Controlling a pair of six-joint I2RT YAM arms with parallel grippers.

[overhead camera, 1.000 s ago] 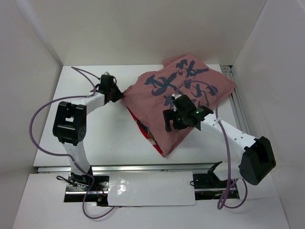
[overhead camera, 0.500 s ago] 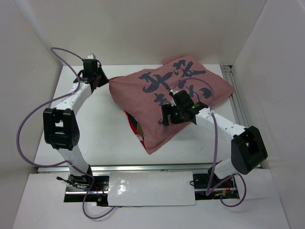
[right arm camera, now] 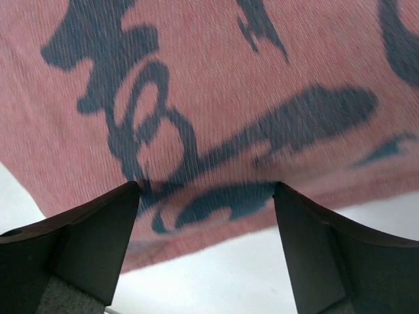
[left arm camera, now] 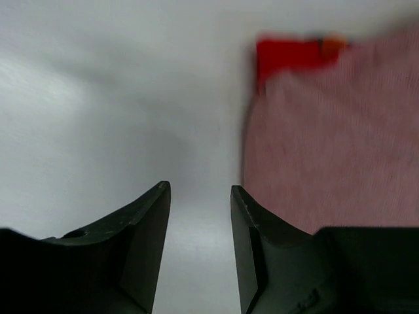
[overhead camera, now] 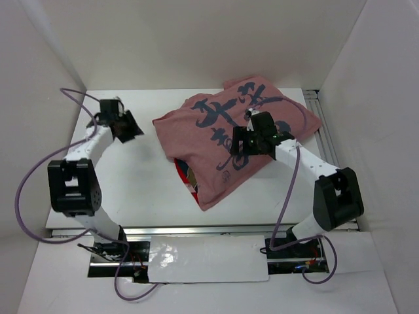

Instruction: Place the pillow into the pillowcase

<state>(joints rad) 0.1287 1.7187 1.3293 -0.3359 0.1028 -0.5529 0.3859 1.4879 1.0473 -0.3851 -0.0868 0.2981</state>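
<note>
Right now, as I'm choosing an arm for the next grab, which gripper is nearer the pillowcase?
Right. The right gripper is directly over the pillowcase's faded printed face; the left gripper is out over bare table on the cloth's left, apart from it.

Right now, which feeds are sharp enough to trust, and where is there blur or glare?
Top external: evenly lit and sharp except for the motion-blurred left gripper, with one glare patch on the glossy panel at the near edge. Left wrist: badly blurred, the pillowcase edge smeared. Right wrist: the cloth's dark print is slightly soft.
</note>
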